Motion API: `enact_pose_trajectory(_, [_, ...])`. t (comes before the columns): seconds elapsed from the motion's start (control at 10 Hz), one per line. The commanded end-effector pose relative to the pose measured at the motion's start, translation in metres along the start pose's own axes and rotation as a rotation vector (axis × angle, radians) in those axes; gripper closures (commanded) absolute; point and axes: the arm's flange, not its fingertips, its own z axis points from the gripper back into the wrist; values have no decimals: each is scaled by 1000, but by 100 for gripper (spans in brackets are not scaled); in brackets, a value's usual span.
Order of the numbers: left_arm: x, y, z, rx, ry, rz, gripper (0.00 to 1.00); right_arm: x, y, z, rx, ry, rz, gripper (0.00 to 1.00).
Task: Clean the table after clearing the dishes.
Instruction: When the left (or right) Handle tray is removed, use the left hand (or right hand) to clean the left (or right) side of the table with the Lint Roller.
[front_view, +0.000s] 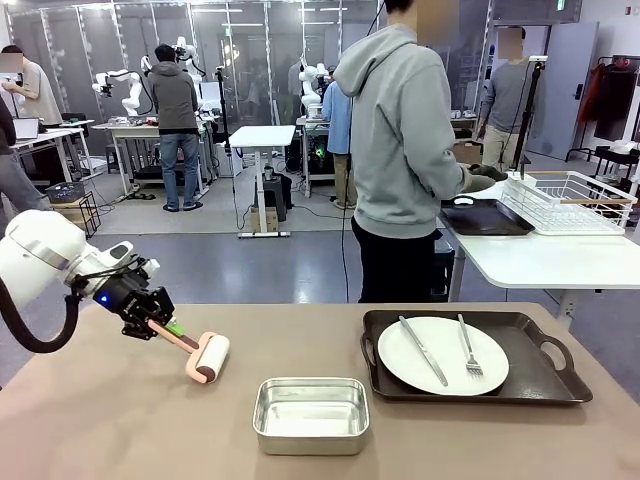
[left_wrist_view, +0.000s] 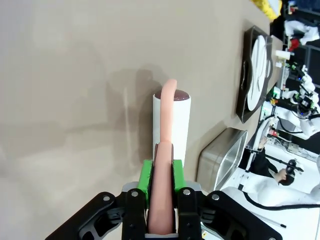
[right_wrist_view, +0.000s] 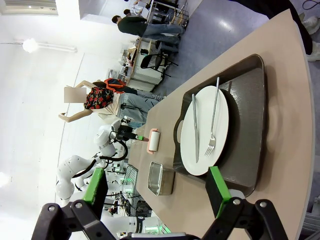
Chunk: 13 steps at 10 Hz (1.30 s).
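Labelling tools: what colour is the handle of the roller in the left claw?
The handle is salmon pink; clearest in the left wrist view.

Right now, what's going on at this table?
The left gripper is shut on the pink handle of a roller, whose white head is down at the table. One tray with a plate, knife and fork sits on the table's right part, beside a steel pan. The right gripper is open above that tray. The person has turned to the side table, where a second tray lies.
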Motion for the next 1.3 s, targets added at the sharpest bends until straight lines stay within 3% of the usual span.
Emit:
enact_pose_trajectory(0.0, [-15,40,7,201,17,44,79,-2,3,1,0,10,5,0])
enact_pose_trajectory(0.2, [-26,46,27,247,-8,71,79,-2,3,1,0,10,5,0])
enact_pose_trajectory(0.6, [-47,54,53,460,-41,139,79,-2,3,1,0,10,5,0])
enact_pose_trajectory(0.9, [-49,47,66,693,-101,105,79,-2,3,1,0,10,5,0])
enact_pose_trajectory(1.2, [-45,36,67,841,-90,85,79,-2,3,1,0,10,5,0])
